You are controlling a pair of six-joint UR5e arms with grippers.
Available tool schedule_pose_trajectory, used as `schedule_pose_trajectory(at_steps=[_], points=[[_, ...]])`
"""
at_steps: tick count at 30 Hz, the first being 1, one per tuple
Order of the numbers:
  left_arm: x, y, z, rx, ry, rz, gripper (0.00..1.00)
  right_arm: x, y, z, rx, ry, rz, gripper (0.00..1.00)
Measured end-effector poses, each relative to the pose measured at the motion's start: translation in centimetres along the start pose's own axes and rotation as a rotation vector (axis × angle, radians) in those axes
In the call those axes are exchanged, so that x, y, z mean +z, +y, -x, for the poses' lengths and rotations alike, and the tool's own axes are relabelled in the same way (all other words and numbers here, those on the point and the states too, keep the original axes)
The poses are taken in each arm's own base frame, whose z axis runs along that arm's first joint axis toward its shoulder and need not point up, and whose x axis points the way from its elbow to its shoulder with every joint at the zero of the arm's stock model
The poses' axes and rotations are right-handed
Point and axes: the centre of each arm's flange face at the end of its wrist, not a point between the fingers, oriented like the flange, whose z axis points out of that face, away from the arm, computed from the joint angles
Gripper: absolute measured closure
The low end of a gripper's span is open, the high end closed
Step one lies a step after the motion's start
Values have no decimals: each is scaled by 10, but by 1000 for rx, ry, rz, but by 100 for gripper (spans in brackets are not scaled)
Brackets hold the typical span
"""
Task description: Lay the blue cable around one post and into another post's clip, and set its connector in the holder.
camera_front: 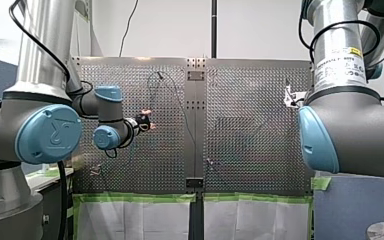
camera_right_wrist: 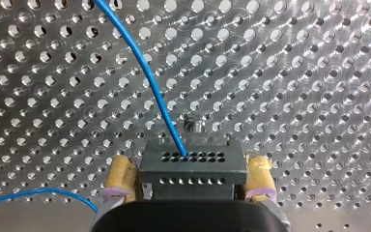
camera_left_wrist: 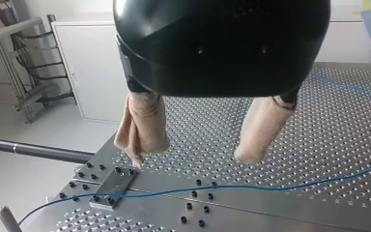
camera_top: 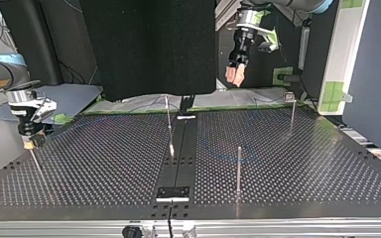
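1. Well, my right claw (camera_right_wrist: 190, 175) was pinching the dark plug (camera_right_wrist: 193, 158) tight between its yellow pads (camera_right_wrist: 121, 175).
2. The blue cable (camera_right_wrist: 147, 72) came out of a hole in the plug and ran away ahead of the claw, over the table (camera_right_wrist: 294, 72) full of holes.
3. A small metal peg (camera_right_wrist: 194, 126) stood just ahead of the plug.
4. My left claw (camera_left_wrist: 192, 155) was spread wide, with nothing between its soft tan pads (camera_left_wrist: 145, 125).
5. It hung above the table, and the blue cable lay under it, a bit ahead.
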Motion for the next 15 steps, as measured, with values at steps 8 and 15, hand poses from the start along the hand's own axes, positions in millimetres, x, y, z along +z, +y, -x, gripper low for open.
schedule_pose_trajectory(at_steps=[8,15], points=[[-1,0,-1,0,4,1,0,1,0,-2,-5,11,-5,0],[-4,2,-2,1,9,8,0,1,0,-1,-7,14,-13,0]])
